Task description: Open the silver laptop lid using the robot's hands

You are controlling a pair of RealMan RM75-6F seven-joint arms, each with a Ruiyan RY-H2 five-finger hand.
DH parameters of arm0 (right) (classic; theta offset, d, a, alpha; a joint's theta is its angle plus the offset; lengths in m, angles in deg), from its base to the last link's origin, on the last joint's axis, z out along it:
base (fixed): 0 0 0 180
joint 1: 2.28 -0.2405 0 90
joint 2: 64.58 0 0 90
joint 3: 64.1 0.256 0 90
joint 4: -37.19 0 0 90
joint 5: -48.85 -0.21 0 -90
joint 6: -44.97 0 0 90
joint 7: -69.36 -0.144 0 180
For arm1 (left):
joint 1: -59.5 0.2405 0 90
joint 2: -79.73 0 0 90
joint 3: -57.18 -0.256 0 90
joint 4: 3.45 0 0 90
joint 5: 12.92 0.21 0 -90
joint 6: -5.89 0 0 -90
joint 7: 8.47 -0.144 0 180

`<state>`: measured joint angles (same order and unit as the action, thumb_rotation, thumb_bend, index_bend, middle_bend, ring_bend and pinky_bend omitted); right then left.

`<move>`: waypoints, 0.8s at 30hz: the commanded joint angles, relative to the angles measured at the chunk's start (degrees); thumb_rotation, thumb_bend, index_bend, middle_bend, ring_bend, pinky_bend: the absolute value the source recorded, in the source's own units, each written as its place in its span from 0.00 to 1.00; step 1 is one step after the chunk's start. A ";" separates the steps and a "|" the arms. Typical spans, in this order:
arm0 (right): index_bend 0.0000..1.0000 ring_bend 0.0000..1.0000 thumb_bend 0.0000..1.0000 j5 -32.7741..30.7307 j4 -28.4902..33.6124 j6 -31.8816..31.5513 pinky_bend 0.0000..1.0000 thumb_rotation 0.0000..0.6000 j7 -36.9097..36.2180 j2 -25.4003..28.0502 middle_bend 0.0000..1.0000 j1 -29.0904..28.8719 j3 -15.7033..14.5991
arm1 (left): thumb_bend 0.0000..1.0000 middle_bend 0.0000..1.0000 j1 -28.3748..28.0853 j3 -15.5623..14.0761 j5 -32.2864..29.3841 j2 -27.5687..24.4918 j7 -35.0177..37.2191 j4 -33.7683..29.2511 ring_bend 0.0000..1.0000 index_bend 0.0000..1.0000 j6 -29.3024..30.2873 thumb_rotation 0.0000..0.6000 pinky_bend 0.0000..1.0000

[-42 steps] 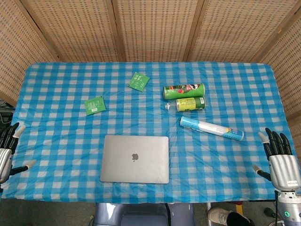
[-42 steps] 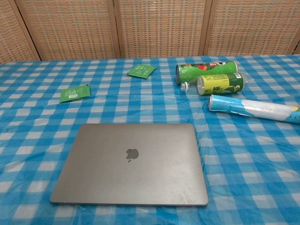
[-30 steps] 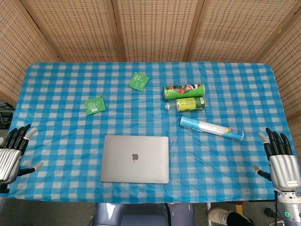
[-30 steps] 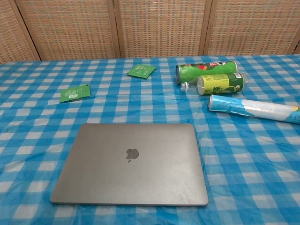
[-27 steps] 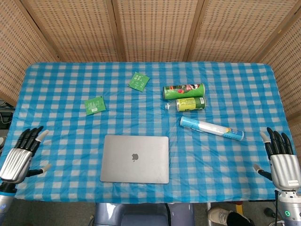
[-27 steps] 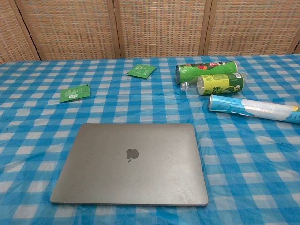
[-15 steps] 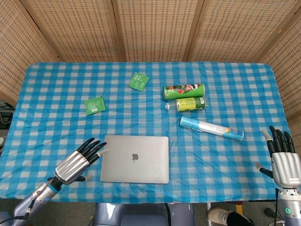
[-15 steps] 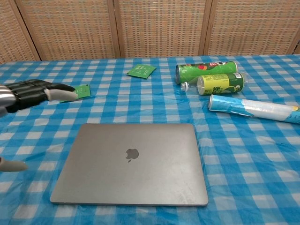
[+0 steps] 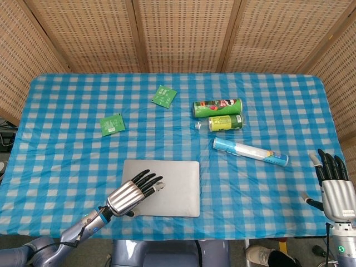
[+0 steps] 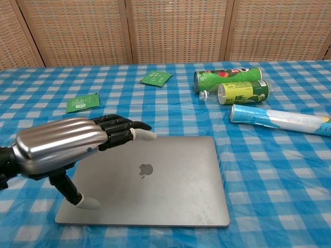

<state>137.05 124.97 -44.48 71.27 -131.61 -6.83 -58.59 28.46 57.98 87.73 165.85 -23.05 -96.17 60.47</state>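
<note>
The silver laptop lies shut and flat near the table's front edge, logo up. My left hand hovers over the laptop's front left part, fingers stretched out and apart toward the lid's middle, thumb hanging down near the front left corner. It holds nothing. Whether the thumb tip touches the lid I cannot tell. My right hand stays off the table's right front edge, fingers spread, empty; the chest view does not show it.
Beyond the laptop to the right lie a green chip can, a green bottle and a blue-white tube. Two green packets lie at back left. A blue checked cloth covers the table; wicker screens stand behind.
My left hand has swung in from the table's left front edge to above the laptop's front left part. The right hand barely moved. The laptop stays shut.
</note>
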 commanded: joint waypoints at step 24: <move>0.05 0.00 0.00 -0.72 -0.47 2.04 0.00 1.00 -5.76 1.65 0.00 -0.40 -0.32 | 0.09 0.00 -0.70 -1.59 -7.81 10.07 -13.15 3.63 0.00 0.00 -1.40 1.00 0.00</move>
<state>136.37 124.53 -42.47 65.55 -129.98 -7.22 -58.93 27.89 56.35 80.17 175.67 -35.97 -92.78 59.20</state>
